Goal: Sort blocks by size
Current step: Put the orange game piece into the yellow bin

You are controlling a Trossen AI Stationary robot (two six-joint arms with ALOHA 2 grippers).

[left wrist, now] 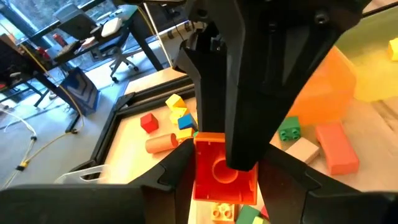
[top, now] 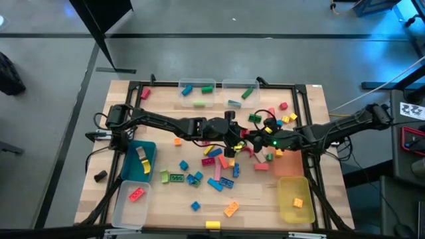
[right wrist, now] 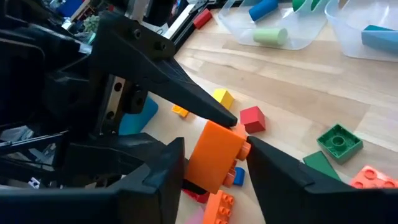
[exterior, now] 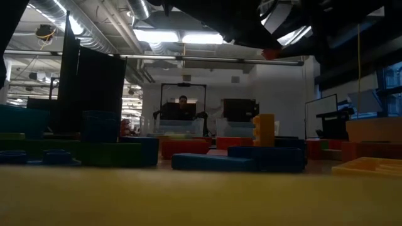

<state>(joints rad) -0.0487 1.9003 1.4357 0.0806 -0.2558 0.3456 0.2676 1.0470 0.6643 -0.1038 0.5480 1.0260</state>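
Orange block [right wrist: 214, 154] between both tools [top: 240, 141], no legible writing.

A wooden table [top: 159, 202] carries scattered blocks [top: 214, 183] and plastic bins [top: 131, 200].

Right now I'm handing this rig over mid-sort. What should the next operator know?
Right gripper: mid-table, shut on an orange block.
Left gripper: meeting it at the same block; whether it grips is unclear.
Done: a few blocks are binned, in the two clear bins at the far edge, the blue bin, the near clear bin and the yellow bin.
Left: most loose blocks are scattered mid-table, unsorted.
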